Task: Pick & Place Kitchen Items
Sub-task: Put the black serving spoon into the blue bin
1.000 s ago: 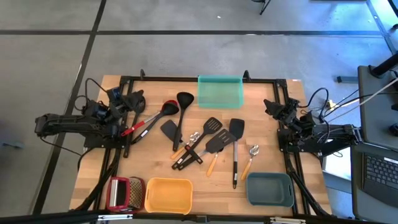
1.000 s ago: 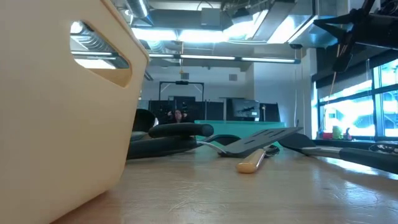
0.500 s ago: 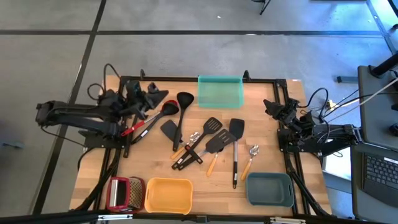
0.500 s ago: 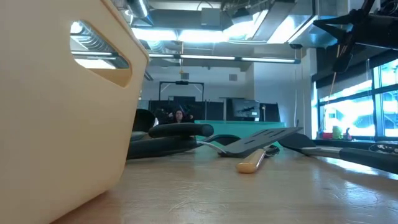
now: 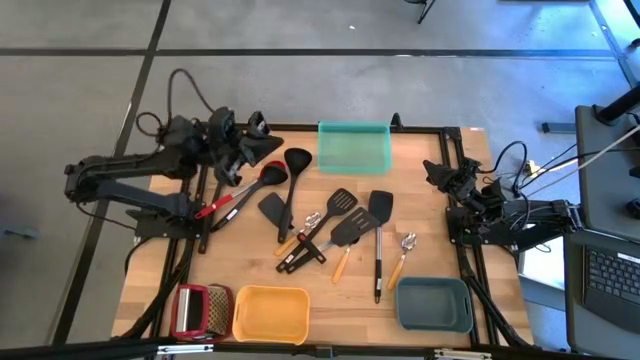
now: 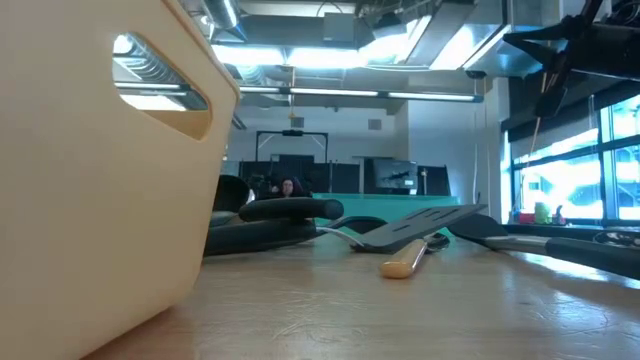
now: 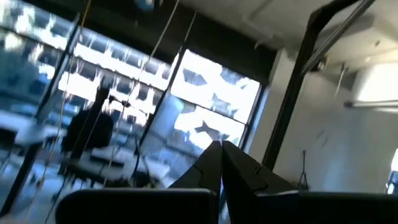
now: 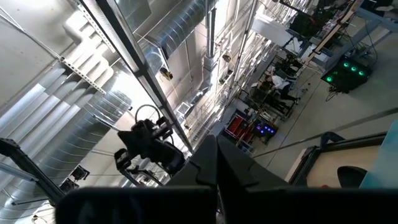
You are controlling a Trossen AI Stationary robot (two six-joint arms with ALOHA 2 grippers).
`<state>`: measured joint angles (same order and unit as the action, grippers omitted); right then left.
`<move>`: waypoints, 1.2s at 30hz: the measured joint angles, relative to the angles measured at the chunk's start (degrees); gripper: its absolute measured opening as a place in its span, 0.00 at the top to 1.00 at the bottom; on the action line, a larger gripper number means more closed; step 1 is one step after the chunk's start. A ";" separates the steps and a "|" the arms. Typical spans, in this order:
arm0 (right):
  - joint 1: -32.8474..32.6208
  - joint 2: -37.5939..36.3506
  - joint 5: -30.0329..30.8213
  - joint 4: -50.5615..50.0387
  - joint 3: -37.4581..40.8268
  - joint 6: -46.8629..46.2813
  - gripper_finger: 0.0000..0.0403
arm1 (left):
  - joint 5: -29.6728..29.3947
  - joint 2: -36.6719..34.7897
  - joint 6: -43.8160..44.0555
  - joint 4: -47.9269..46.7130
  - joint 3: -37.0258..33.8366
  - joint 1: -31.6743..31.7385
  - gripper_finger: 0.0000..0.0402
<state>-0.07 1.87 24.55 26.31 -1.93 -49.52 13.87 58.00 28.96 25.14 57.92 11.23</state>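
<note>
Wooden desk (image 5: 250,265), high view: utensils (image 5: 330,235) scattered mid-desk; left gripper (image 5: 262,148) raised over far-left corner near red spoon (image 5: 240,190); right gripper (image 5: 440,176) parked at right edge; low view: spatula (image 6: 420,238) lying flat; wrist views: both pairs of jaws closed, empty.

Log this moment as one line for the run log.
left pincer: shut, empty, above table's far-left corner | right pincer: shut, parked at right edge | long-handled kitchen utensils: untouched

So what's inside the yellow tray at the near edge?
Nothing visible: from above, the yellow tray shows only bare floor. The red-framed grater sits beside it, outside. The low view shows only its outer wall.
</note>
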 joint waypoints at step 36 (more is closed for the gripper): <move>0.01 -0.01 0.79 -2.55 0.00 -0.17 1.00 | -6.88 1.48 1.81 -83.98 -23.25 2.16 0.99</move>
<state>-0.07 1.86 25.34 23.76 -1.93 -49.69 6.99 59.48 30.78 -58.83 34.67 13.39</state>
